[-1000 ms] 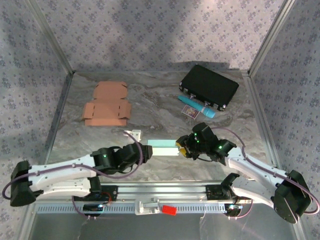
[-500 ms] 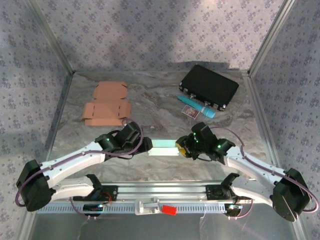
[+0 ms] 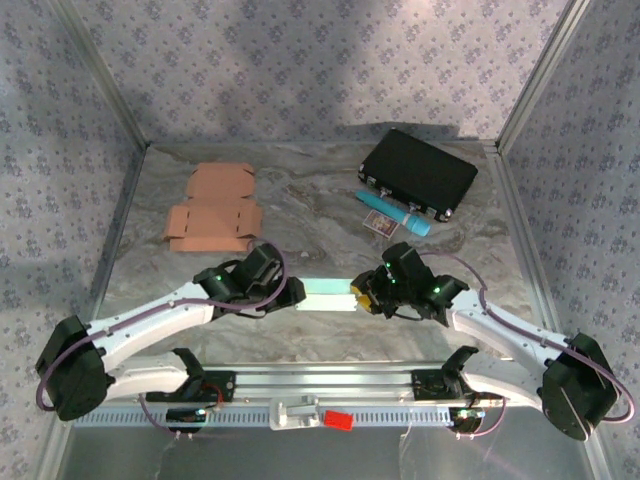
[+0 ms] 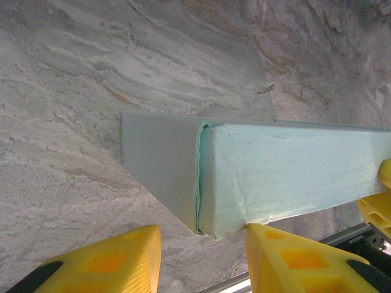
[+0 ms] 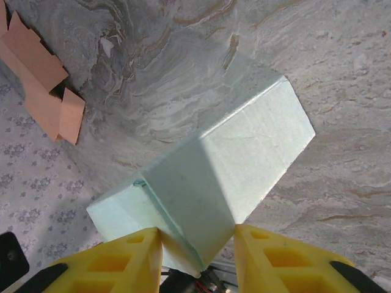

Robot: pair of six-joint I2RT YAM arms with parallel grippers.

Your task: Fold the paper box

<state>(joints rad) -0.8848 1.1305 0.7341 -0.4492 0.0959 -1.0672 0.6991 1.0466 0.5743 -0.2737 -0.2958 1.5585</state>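
On the bench (image 3: 320, 215), near middle: the pale green paper box (image 3: 327, 294) is lying on its long side, running left to right between the two arms.
Paper box, left end: in the left wrist view the paper box (image 4: 275, 177) is showing a folded end face with a raw edge running down its corner.
Paper box, right end: in the right wrist view the paper box (image 5: 208, 177) is reaching down between the yellow fingers (image 5: 131, 256).
Right tool (image 3: 362, 293): it is clamping the box's right end, and the right tool (image 5: 197, 235) is pressing a finger against each side.
Left tool (image 3: 290, 293): it is straddling the box's left end with its jaws partly apart.
Left tool, close up (image 4: 200, 235): one finger (image 4: 293, 256) is touching the box's lower corner, while the other seems to be standing clear of the box, though the angle is poor.
Cardboard blank (image 3: 213, 210): it is lying flat and unfolded at the far left of the bench, well apart from the box.
Black case (image 3: 418, 172): it is sitting shut at the far right.
Teal tube (image 3: 393, 212): it is lying just beside the case's near edge.
Small card (image 3: 378, 220): it is resting against the tube.
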